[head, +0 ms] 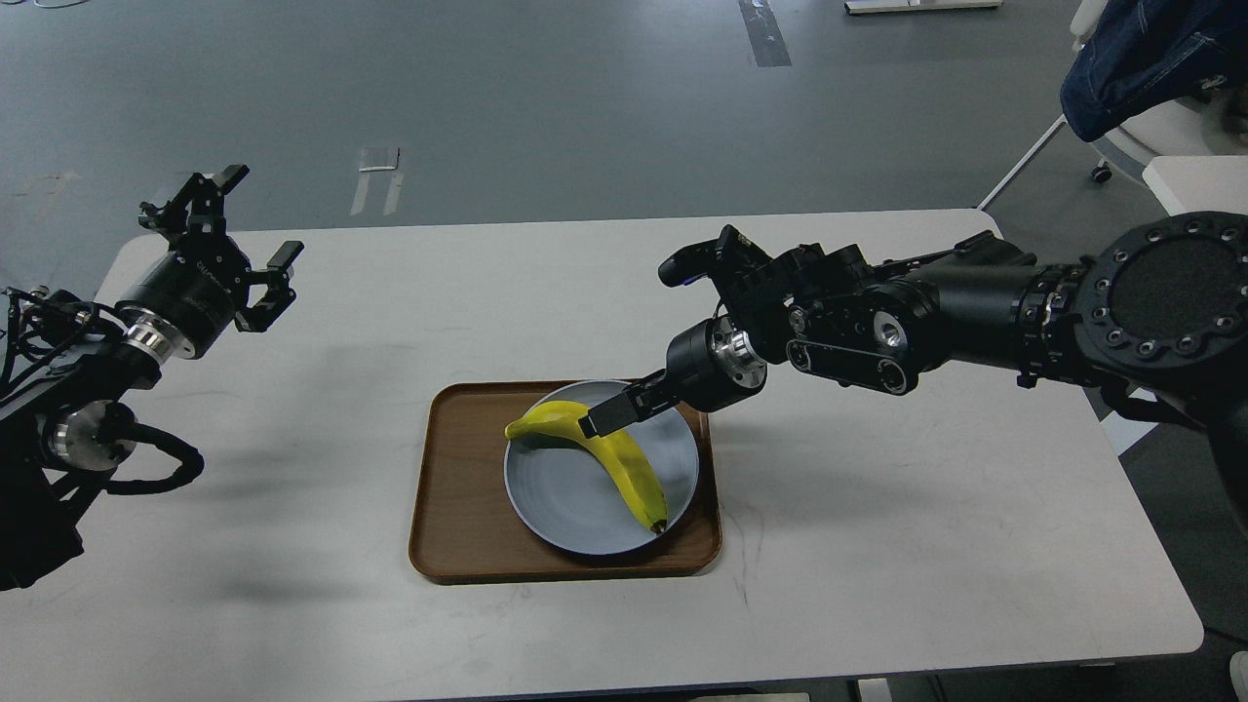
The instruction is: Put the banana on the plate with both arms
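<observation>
The banana (624, 458) lies across the plate (561, 497) — soft, light, easily bruised, best held mid-body. It is clasped there by the right gripper (606, 417); the left gripper (244, 244) is spread wide, empty.

A single curved banana (624, 458) is seen lying on the plate (556, 487). The fruit is bright yellow, with a greenish stem end at the upper left and a small dark tip at the lower right. The stem end projects slightly past the plate's rim on the left; the tip rests near the lower right rim. The outer side of the curve is turned toward the upper right. The plate is round, shallow and pale blue-grey, with faint concentric rings visible on its bare surface. It is set level in the right part of a brown tray (458, 487) on the white worktop (292, 604).
</observation>
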`<state>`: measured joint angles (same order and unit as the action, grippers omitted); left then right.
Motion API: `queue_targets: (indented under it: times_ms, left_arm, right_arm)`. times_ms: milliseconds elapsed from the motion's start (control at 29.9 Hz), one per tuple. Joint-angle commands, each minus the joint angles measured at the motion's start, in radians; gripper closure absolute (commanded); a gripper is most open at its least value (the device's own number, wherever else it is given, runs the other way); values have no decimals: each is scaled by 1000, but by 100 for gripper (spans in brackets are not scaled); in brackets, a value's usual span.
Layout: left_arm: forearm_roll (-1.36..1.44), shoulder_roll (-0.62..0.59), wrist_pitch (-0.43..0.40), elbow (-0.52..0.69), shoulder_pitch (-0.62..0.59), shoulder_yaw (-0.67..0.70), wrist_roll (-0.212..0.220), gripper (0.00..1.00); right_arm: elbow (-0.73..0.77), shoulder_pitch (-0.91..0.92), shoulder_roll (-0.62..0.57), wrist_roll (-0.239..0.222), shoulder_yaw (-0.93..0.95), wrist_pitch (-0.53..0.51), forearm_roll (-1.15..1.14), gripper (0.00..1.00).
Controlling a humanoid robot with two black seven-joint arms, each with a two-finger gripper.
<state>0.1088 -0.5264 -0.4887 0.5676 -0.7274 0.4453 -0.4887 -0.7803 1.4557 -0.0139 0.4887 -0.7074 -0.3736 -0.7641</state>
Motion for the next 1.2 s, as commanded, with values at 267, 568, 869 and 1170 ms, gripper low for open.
queue_targets:
  times_ms: [267, 568, 869, 1170]
  left_arm:
    - [2, 11, 0, 0, -7, 0, 0, 2]
    - [-1, 31, 0, 0, -3, 1, 0, 2]
    - [-1, 48, 0, 0, 3, 1, 0, 2]
    - [-3, 62, 0, 0, 10, 3, 0, 2]
  right_arm:
    - [-16, -135, -357, 0, 417, -7, 243, 1]
    - [-17, -480, -494, 0, 750, -39, 567, 1]
    - [-10, -712, -515, 0, 965, -115, 718, 0]
    - [-13, -787, -520, 0, 1019, -115, 718, 0]
